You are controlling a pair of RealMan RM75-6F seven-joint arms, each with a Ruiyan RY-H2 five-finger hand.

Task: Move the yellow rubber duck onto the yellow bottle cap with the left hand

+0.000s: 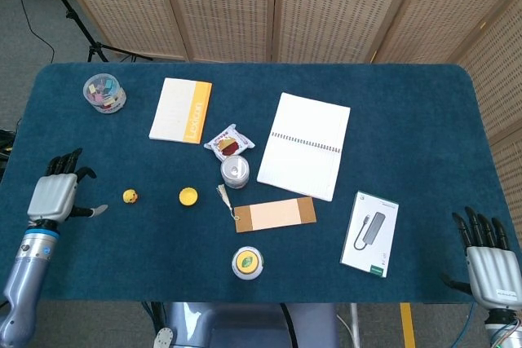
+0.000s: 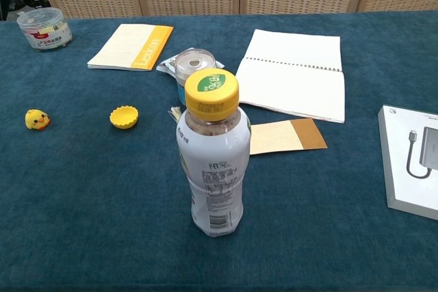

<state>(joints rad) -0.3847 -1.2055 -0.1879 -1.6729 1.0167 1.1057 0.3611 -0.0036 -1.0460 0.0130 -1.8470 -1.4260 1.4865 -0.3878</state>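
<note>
Left robot hand: fingers spread, holding nothing, near the worktop edge. Yellow rubber duck just at 3 o'clock from it; yellow bottle cap further along at 3 o'clock, apart. Best approached low, pinching the duck's sides, then lifted clear before centring over the cap.

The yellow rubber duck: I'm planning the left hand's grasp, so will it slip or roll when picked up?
The yellow rubber duck looks small and rounded, so probably light and apt to squirt from fingertips. It sits upright, apart from the yellow bottle cap, so it likely has a flat base.
</note>
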